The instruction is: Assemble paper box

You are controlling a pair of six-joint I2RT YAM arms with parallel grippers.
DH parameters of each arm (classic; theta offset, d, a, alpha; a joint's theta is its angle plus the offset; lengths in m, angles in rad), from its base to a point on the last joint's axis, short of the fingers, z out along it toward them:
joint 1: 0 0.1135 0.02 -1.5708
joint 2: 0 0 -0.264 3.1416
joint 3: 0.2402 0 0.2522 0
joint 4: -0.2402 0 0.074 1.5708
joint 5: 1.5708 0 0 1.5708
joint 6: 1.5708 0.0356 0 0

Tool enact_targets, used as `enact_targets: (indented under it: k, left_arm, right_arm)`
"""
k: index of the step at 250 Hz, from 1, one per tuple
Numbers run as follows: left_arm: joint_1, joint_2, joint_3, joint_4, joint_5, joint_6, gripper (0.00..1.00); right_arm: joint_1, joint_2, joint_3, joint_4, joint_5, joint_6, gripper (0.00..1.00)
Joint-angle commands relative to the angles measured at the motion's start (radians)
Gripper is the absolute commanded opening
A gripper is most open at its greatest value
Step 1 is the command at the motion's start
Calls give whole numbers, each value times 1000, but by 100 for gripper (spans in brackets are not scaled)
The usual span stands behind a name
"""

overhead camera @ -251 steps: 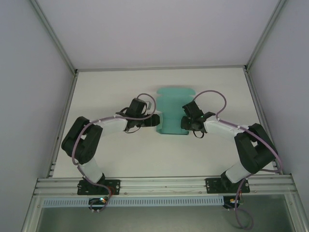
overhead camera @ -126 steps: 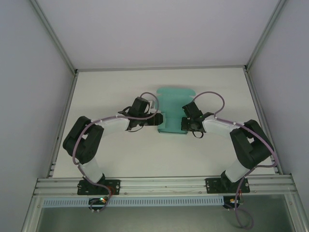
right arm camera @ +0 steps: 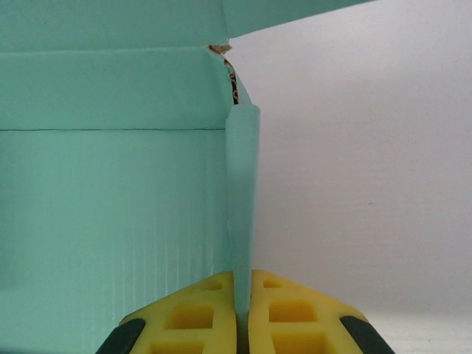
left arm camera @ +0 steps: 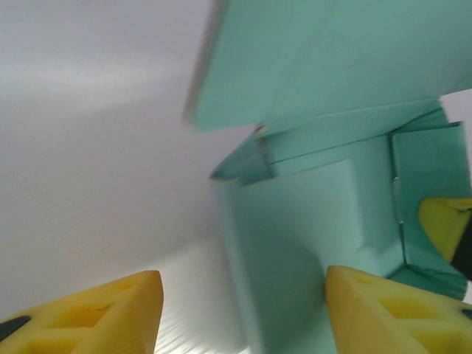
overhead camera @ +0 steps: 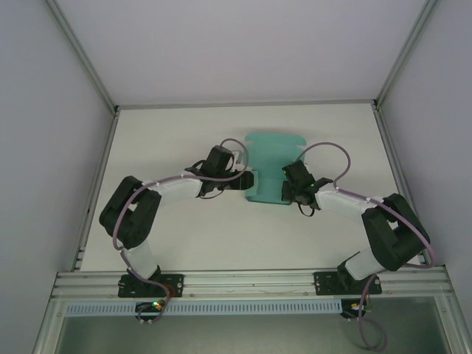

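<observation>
The teal paper box (overhead camera: 270, 158) lies part-folded in the middle of the table, side walls raised and its lid flap pointing to the far side. My right gripper (overhead camera: 288, 190) is shut on the box's right wall, a thin upright edge (right arm camera: 242, 206) pinched between the yellow fingertips (right arm camera: 214, 302). My left gripper (overhead camera: 249, 179) stands open at the box's left side. In the left wrist view the left wall (left arm camera: 243, 243) rises between the spread fingers (left arm camera: 129, 302) without touching them, and one finger reaches inside the box (left arm camera: 317, 214).
The white table (overhead camera: 169, 133) is bounded by grey walls with aluminium posts at left, right and back. A metal rail (overhead camera: 251, 284) carrying both arm bases runs along the near edge.
My right gripper has shut on the box's right wall. The left gripper has moved right to the box's left wall, its jaws narrowing a little.
</observation>
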Motion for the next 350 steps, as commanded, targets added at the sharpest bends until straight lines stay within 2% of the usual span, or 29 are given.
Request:
enact_targets:
  k: [1,33,74,96,120,180,203,217,234,266,287,308,322,350]
  left_arm:
    - [-12,40,42,3,45,16,55]
    - [-37,61,85,-44,4,36,54]
    - [-97,96,172,-256,-257,90,44]
    - [-128,125,209,-341,-346,106,40]
    - [-144,143,223,-371,-372,108,39]
    - [-147,158,239,-373,-355,92,39]
    - [-147,165,249,-391,-379,91,36]
    - [-148,174,259,-410,-399,92,31]
    - [-151,187,283,-450,-449,97,17]
    - [-186,220,341,-565,-653,86,0]
    - [-206,247,391,-676,-808,48,0]
    - [-202,257,403,-744,-877,17,0]
    - [-198,249,382,-748,-895,12,0]
    - [-178,201,302,-705,-886,-7,0]
  right_arm:
    - [11,-18,2,25,22,14,0]
    - [15,-28,-5,38,25,24,0]
    - [21,-36,-9,35,48,37,0]
    - [23,-28,-9,30,57,44,0]
    - [26,-18,-8,26,67,50,0]
    - [28,-4,-7,29,62,50,0]
    - [29,-5,-8,33,59,50,0]
    - [30,-7,-13,36,58,49,0]
    - [30,-5,-14,36,61,47,0]
    - [32,6,-4,7,85,48,0]
    - [34,29,8,-51,140,83,0]
    - [32,56,30,-144,242,134,0]
    - [22,69,39,-198,279,180,0]
    - [-17,76,20,-214,275,241,0]
